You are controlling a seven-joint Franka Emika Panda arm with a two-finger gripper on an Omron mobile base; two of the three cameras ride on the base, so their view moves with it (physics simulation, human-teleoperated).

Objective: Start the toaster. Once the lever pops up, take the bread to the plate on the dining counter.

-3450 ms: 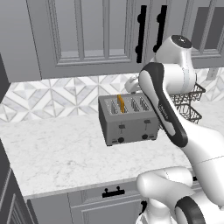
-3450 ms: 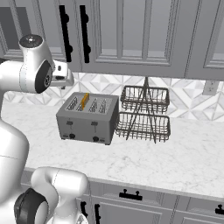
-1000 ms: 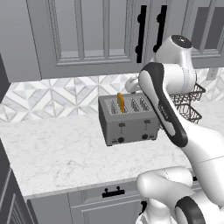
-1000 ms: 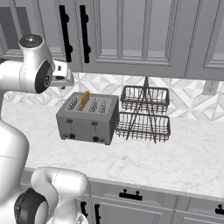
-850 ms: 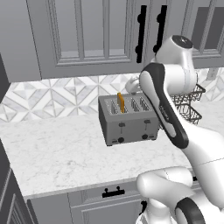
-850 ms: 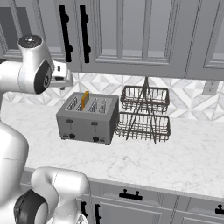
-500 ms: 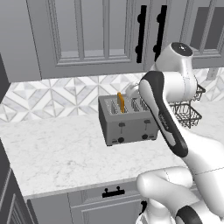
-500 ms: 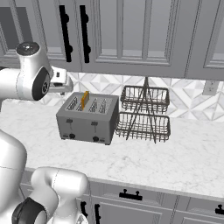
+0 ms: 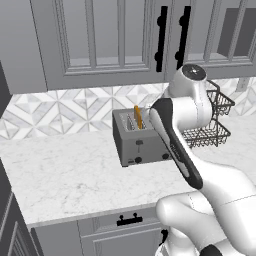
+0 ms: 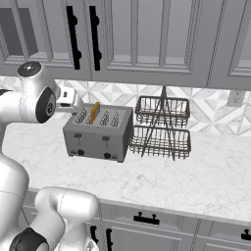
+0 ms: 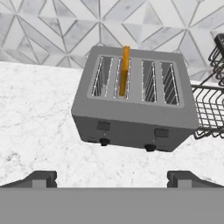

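Boxy grey metal 4-slot toaster [image 11: 135,103]: thin orange-crusted bread slice [image 11: 125,70] stands proud of slot 2, reachable. Gripper [image 11: 111,178] spread wide, empty, above the toaster's front, likely lining up.

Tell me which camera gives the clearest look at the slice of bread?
The hand view: the bread stands up from the toaster's second slot, seen close from above. Both base views show it smaller, a thin orange sliver, with the arm alongside.
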